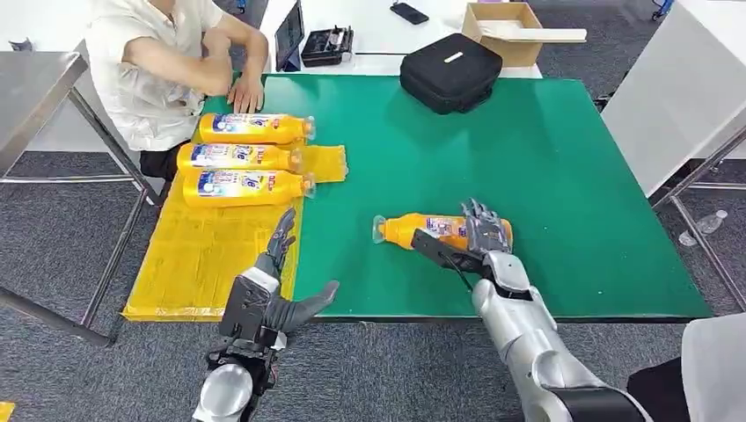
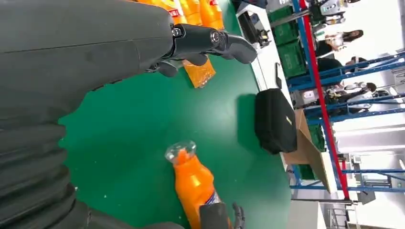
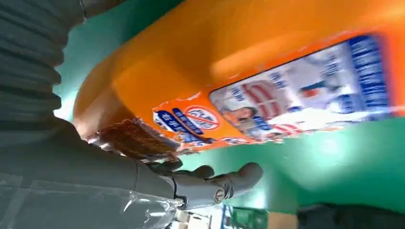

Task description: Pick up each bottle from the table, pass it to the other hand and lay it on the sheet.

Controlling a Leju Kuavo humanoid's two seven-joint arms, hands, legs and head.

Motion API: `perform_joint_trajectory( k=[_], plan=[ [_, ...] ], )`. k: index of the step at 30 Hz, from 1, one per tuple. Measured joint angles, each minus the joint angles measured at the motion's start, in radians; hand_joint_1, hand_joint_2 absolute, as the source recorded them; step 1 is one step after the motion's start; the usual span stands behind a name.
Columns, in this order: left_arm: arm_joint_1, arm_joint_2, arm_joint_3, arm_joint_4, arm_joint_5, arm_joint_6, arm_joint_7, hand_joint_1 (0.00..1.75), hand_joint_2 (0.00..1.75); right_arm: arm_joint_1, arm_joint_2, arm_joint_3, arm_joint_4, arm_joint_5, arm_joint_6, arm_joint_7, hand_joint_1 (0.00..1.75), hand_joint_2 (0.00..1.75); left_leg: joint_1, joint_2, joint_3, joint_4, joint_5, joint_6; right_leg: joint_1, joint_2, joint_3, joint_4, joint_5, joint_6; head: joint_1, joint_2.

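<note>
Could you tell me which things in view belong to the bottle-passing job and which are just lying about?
Part of the job:
- orange bottle lying on the green table, right hand on it
- yellow sheet with three bottles laid in a row
- left hand, holding nothing

Lying about:
- black bag
- cardboard box
- phone

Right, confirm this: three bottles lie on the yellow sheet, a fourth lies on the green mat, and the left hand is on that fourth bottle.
One thing is wrong: it is the right hand, not the left, that is on the fourth bottle. The head view shows it; the left hand is off the bottle, near the yellow sheet. Three bottles do lie on the sheet, and the fourth on the green mat.
</note>
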Motion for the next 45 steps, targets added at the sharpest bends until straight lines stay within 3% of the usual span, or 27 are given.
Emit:
perform_joint_trajectory(
  k=[1, 2, 3, 13, 18, 26, 29, 36, 38, 41, 45],
  plan=[
    [0.000, 0.000, 0.000, 0.002, 0.000, -0.001, 0.000, 0.00, 1.75, -0.011, -0.004, -0.001, 0.014, 0.004, 0.014, 0.012, 1.33, 1.75, 0.000, 0.000, 0.001, 0.000, 0.000, 0.000, 0.000, 0.000, 0.001, 0.000, 0.000, 0.000, 0.000, 0.000],
    [-0.001, 0.000, 0.000, 0.003, 0.000, -0.002, 0.000, 0.00, 1.75, -0.018, -0.008, -0.002, 0.025, 0.010, 0.025, 0.021, 1.48, 1.75, 0.000, 0.000, 0.002, 0.000, 0.000, 0.000, 0.000, 0.000, 0.001, 0.000, 0.000, 0.000, 0.000, 0.000],
    [-0.001, 0.000, 0.000, 0.005, -0.002, -0.002, 0.001, 0.00, 1.75, -0.024, -0.013, -0.004, 0.035, 0.019, 0.036, 0.032, 1.75, 1.75, 0.000, 0.000, 0.002, 0.000, 0.000, 0.000, 0.000, 0.000, 0.002, -0.001, 0.000, 0.000, 0.000, 0.000],
    [-0.004, 0.000, 0.000, 0.019, -0.002, -0.008, 0.004, 0.00, 1.75, -0.062, -0.044, -0.029, 0.097, 0.063, 0.075, 0.054, 1.75, 1.75, 0.000, 0.000, 0.008, 0.000, -0.001, 0.000, 0.000, 0.000, 0.008, -0.001, 0.000, 0.000, 0.000, 0.000],
    [-0.005, 0.000, 0.001, 0.024, 0.013, -0.009, 0.002, 0.00, 1.75, -0.065, -0.054, -0.050, 0.110, 0.028, 0.078, -0.005, 1.75, 1.75, 0.000, 0.000, 0.010, 0.000, -0.001, 0.000, 0.000, 0.000, 0.010, -0.001, 0.000, 0.000, 0.000, 0.000],
    [-0.011, 0.000, 0.000, 0.038, 0.053, -0.018, -0.035, 0.00, 1.75, -0.050, -0.095, -0.169, 0.124, -0.275, 0.142, -0.361, 1.75, 1.75, 0.000, 0.004, 0.015, 0.000, -0.003, 0.000, 0.000, 0.004, 0.013, -0.003, 0.001, 0.000, 0.001, 0.000],
    [-0.012, 0.000, 0.002, 0.043, 0.066, -0.010, -0.038, 0.00, 1.75, -0.022, -0.097, -0.214, 0.115, -0.434, 0.235, -0.518, 1.75, 1.75, 0.000, 0.006, 0.016, 0.000, -0.004, 0.000, 0.000, 0.006, 0.014, -0.003, 0.001, 0.000, 0.000, 0.000],
    [-0.017, 0.000, 0.003, 0.057, 0.078, -0.002, -0.036, 0.00, 1.75, 0.002, -0.095, -0.244, 0.096, -0.475, 0.261, -0.558, 1.75, 1.75, 0.001, 0.006, 0.018, 0.000, -0.003, 0.000, 0.001, 0.006, 0.016, -0.003, 0.001, 0.000, 0.000, 0.000],
    [-0.018, 0.000, 0.008, 0.065, 0.131, 0.022, -0.024, 0.00, 1.75, 0.031, -0.088, -0.242, 0.066, -0.560, 0.311, -0.617, 1.75, 1.75, 0.001, 0.005, 0.017, 0.000, -0.003, 0.000, 0.001, 0.006, 0.017, -0.002, 0.001, 0.000, 0.001, 0.000],
    [-0.017, 0.000, 0.052, 0.088, 0.326, -0.013, 0.004, 0.00, 1.75, 0.122, -0.043, -0.173, -0.074, -0.785, 0.393, -0.625, 1.75, 1.75, 0.001, 0.007, 0.014, 0.000, -0.003, 0.000, 0.001, 0.007, 0.013, -0.002, 0.001, 0.000, 0.000, 0.000],
    [0.000, -0.003, 0.111, 0.146, 0.506, -0.146, 0.018, 0.00, 1.75, 0.214, -0.025, 0.040, -0.255, -1.080, 0.397, -0.565, 1.75, 1.75, 0.001, 0.004, 0.006, 0.000, -0.001, 0.000, 0.001, 0.004, 0.006, -0.001, 0.001, 0.000, 0.000, 0.000]
  ],
)
